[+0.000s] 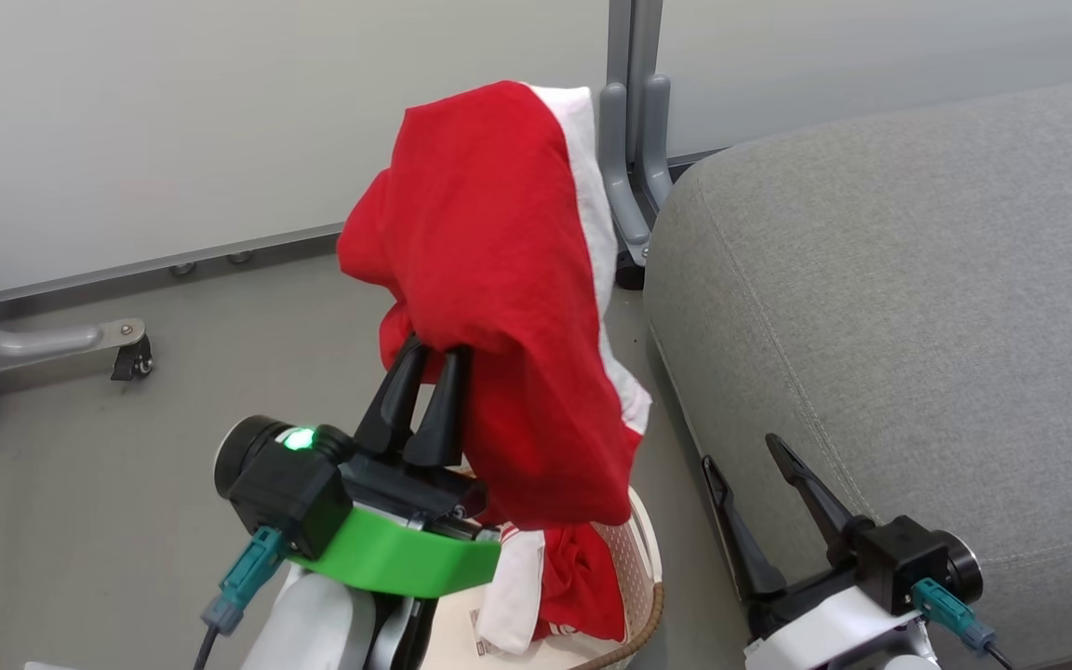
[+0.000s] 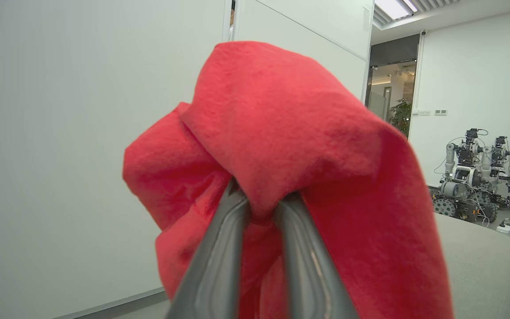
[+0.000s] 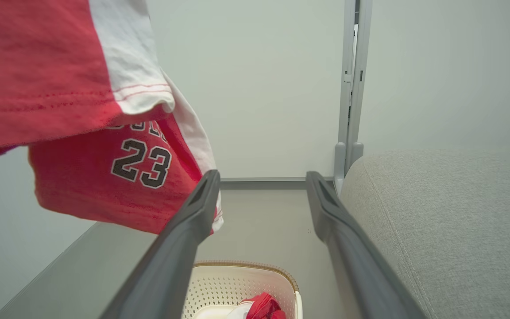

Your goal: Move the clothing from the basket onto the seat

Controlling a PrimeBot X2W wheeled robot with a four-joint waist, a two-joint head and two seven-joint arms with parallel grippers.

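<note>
The dark fingers (image 1: 444, 409) of our left gripper (image 1: 437, 352) are pinched shut on a bunched fold of a red shirt (image 1: 489, 279), held high, we judge, so that its hem hangs clear above the basket (image 3: 237, 283) instead of dragging over the rim. The soft knit drapes in heavy folds, with a white side panel and a dark printed number. A second red piece (image 1: 582, 577) lies crumpled in the perforated cream basket. Our right gripper (image 1: 740, 449) hovers spread and empty beside the grey seat (image 1: 917, 307), a rounded, coarse-woven cushion with stitched seams.
</note>
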